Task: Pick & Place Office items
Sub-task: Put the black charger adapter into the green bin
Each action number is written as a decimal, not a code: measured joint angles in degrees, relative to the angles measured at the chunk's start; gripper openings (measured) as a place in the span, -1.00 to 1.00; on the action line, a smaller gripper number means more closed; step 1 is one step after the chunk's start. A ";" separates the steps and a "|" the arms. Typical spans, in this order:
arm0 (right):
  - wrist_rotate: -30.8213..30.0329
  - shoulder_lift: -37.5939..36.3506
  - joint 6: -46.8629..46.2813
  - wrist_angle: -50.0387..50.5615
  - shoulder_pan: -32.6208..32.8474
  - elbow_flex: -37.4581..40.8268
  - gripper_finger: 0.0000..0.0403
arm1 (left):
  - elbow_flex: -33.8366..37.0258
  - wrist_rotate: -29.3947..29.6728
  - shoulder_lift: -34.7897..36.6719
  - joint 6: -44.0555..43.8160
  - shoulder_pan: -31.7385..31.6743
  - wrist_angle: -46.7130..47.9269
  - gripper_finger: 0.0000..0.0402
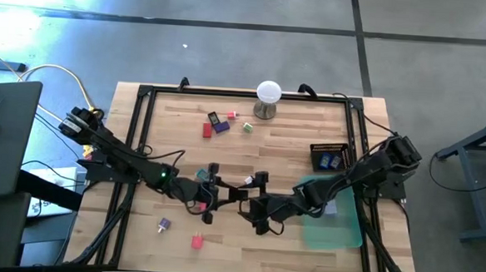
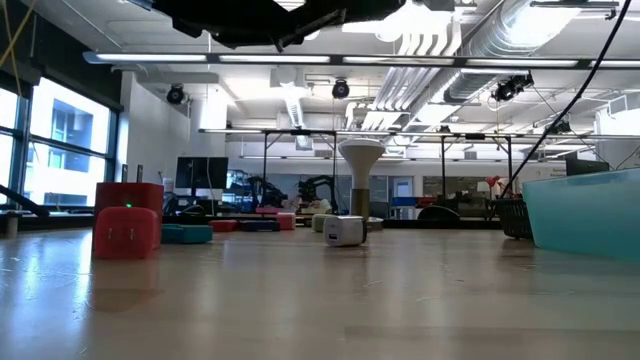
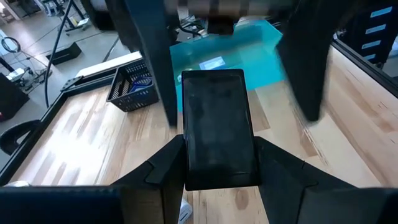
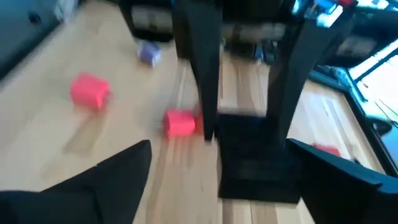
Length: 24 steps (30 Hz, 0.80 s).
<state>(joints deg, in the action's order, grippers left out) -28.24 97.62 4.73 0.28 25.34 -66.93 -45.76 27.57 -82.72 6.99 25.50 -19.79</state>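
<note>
Overhead, we see both end effectors meeting mid-worktop (image 1: pixel 309 139); the wrist views show the black block (image 3: pixel 219 127). Our left end effector (image 3: pixel 219 174) clamps it, while our right end effector (image 4: pixel 245 81) spreads wide around it.

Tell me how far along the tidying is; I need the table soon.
Early. The black basket holds something blue. The left gripper grips a black block; the right gripper stands open facing it. Red, purple and pink pieces lie loose.
</note>
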 joint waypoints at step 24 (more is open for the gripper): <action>-0.39 -0.08 1.18 -0.75 -1.11 0.02 -0.29 | -0.02 0.09 0.00 0.08 0.02 0.27 -0.23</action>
<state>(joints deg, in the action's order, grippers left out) -28.64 97.54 5.92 -0.48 24.23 -66.92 -45.78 27.66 -82.72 7.07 25.52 -19.52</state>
